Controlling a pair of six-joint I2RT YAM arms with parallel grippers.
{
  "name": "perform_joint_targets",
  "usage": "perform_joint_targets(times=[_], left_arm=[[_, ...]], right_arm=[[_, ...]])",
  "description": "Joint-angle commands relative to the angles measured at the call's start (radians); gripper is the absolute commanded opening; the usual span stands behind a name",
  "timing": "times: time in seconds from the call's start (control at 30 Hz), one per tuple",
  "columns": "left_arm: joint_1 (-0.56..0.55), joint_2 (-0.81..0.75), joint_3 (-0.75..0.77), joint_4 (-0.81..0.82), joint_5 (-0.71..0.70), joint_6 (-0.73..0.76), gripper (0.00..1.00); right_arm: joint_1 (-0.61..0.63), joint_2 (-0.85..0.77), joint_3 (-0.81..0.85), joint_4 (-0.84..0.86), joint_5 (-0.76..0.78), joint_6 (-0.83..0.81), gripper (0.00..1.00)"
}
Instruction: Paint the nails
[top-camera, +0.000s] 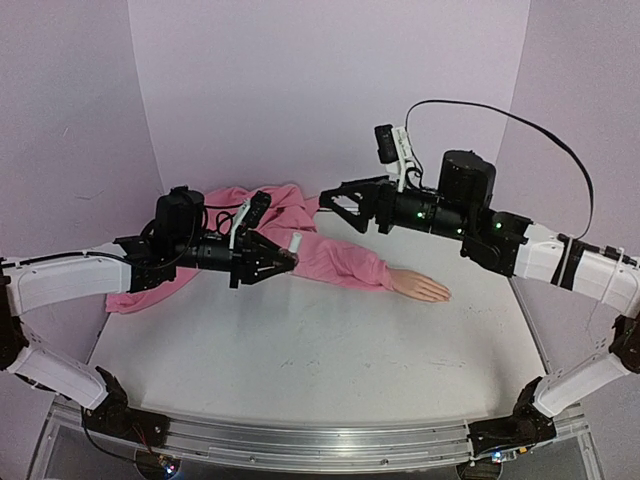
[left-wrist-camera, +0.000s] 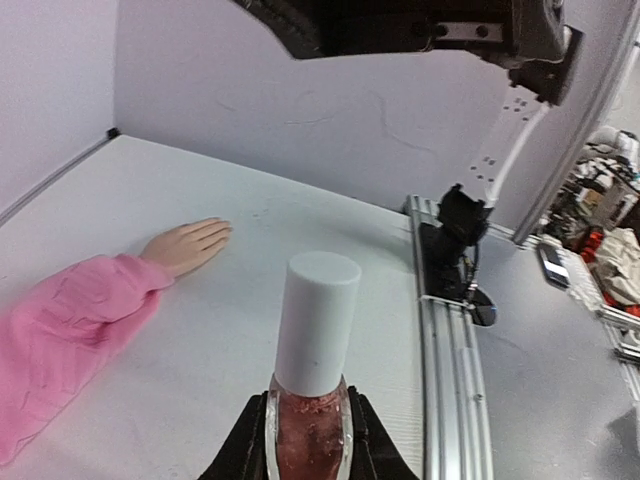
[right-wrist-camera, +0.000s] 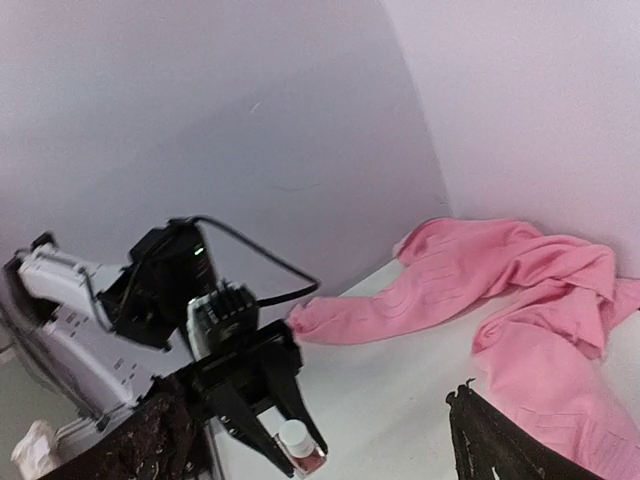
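The peach mannequin hand (top-camera: 420, 287) (left-wrist-camera: 185, 245) lies flat on the white table (top-camera: 300, 350), coming out of a pink sleeve (top-camera: 335, 262). Its nails are too small to make out. My left gripper (top-camera: 285, 260) (left-wrist-camera: 308, 425) is shut on a small bottle of pinkish polish (left-wrist-camera: 308, 430) (right-wrist-camera: 305, 455), whose white cap (top-camera: 296, 243) (left-wrist-camera: 316, 320) is on and points upward. My right gripper (top-camera: 335, 210) (right-wrist-camera: 315, 405) stands open just above and to the right of the cap, with nothing between its fingers (right-wrist-camera: 500, 440).
The rest of the pink garment (top-camera: 270, 205) (right-wrist-camera: 520, 290) is bunched at the back of the table, behind the left gripper. An aluminium rail (top-camera: 320, 440) (left-wrist-camera: 450, 380) runs along the near edge. Pale purple walls close in the back and both sides.
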Motion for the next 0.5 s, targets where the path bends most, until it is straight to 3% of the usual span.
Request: perform_joint_targets(times=[0.0,0.17,0.47], left_arm=[[0.002,0.044,0.104,0.067,0.306,-0.078,0.0],[-0.002,0.086,0.139,0.068,0.441,-0.121,0.0],[-0.015,0.099,0.144,0.068,0.466,-0.127,0.0]], right_arm=[[-0.01,0.039,-0.002,0.017,-0.465,-0.115,0.87],[-0.014,0.129,0.035,0.059,-0.651,-0.114,0.7],[-0.014,0.192,0.052,0.195,-0.698,-0.013,0.53]])
